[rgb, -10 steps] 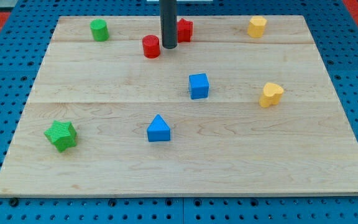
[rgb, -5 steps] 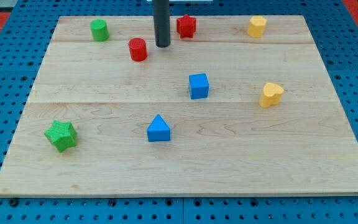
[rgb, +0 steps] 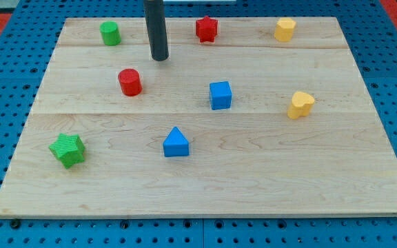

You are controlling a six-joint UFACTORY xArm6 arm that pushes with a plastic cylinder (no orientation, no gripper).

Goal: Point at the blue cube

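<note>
My tip (rgb: 159,58), a bare rod with no gripper to open or close, should slide toward the view's lower right to the blue cube (rgb: 220,95) at the bench (rgb: 364,172) centre, passing clear of the red cylinder (rgb: 129,82).

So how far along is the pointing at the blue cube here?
Nothing looks done yet. My tip sits near the view's top, well to the upper left of the blue cube, with bare board between them. The red cylinder lies just below and left of my tip. Left to do: bring my tip down and right, next to the blue cube.
</note>
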